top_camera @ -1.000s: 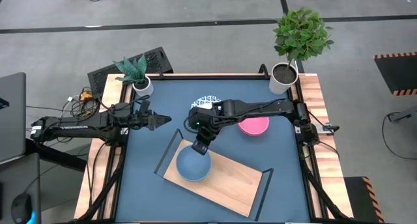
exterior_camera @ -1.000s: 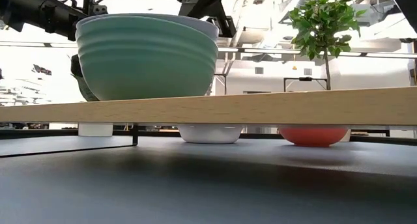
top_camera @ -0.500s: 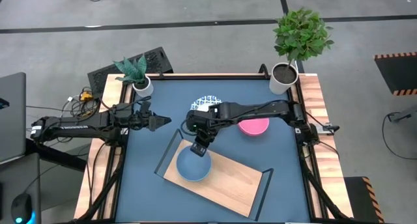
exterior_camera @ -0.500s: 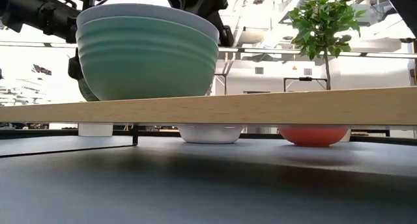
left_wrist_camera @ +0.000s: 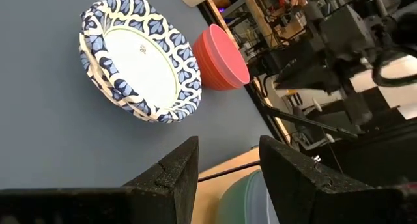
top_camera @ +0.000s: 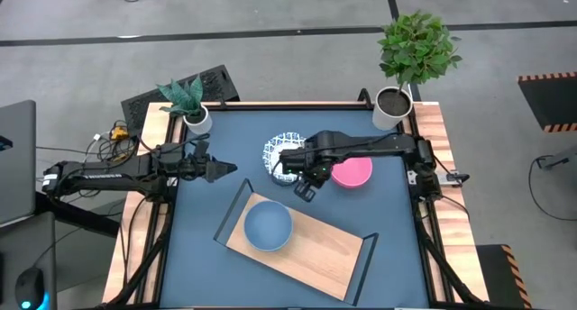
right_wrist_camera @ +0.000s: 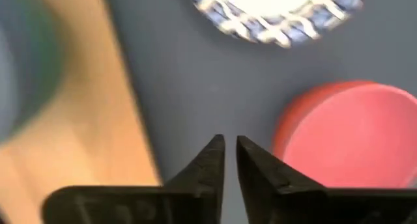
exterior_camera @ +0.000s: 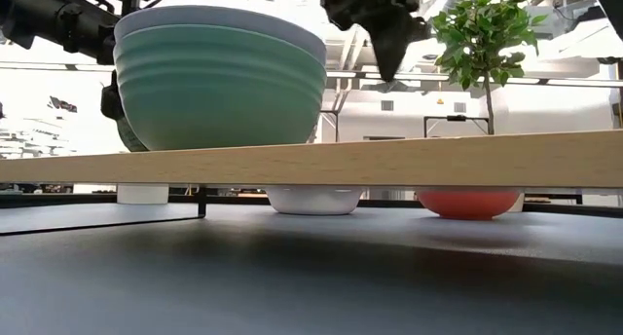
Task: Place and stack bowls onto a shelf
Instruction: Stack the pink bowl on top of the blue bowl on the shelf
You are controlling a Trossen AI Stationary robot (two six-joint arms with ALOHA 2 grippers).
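Note:
The light-wood shelf (top_camera: 320, 253) lies on the dark blue table near its front. A teal bowl (exterior_camera: 219, 96) stands on the shelf's left end, and a light blue bowl (exterior_camera: 219, 18) is nested in it. The blue-patterned white bowl (top_camera: 276, 150) and the pink bowl (top_camera: 353, 173) rest on the tabletop behind the shelf. My right gripper (top_camera: 305, 193) hovers above the table between shelf and pink bowl, pointing down, with a narrow gap between its fingers (right_wrist_camera: 230, 143). My left gripper (top_camera: 230, 168) is open and waits over the table's left side, aimed at the patterned bowl (left_wrist_camera: 140, 58).
Two white plant pots stand at the far corners, left (top_camera: 196, 119) and right (top_camera: 391, 108). The shelf's black frame ends (top_camera: 231, 211) (top_camera: 366, 256) rise at its short sides. Bare board lies to the right of the stacked bowls (top_camera: 268, 226).
My right gripper has let go of the stacked bowls' rim and moved toward the table's far right, toward the pink bowl. The light blue bowl first settled level into the teal bowl and stays there on the shelf.

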